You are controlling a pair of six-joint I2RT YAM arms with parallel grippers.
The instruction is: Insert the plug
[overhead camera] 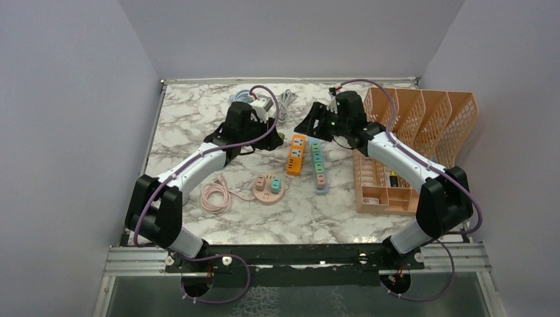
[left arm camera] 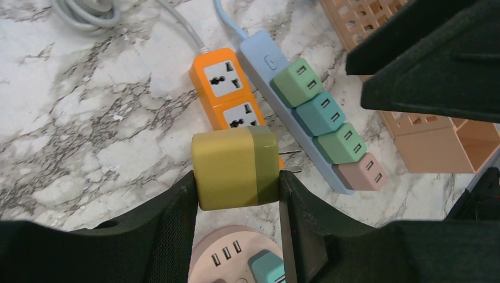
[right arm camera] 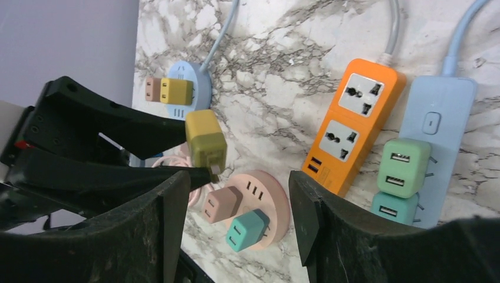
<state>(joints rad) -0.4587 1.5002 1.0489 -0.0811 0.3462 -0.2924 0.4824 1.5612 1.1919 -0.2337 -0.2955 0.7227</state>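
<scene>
You have the plug (left arm camera: 236,168), an olive-yellow cube, pinched between the two fingers of the left gripper (left arm camera: 236,203), which is closed just to the width of the cube. It hangs to the left of the orange power strip (left arm camera: 227,97), level with its cable end, and its metal prongs point sideways toward the blue strip (left arm camera: 265,56), which carries four coloured cubes. Your right gripper (right arm camera: 236,194) has its jaws well apart and holds nothing; it hovers above the marble table (overhead camera: 191,125), with the round pink socket (right arm camera: 262,194) and both strips below it.
</scene>
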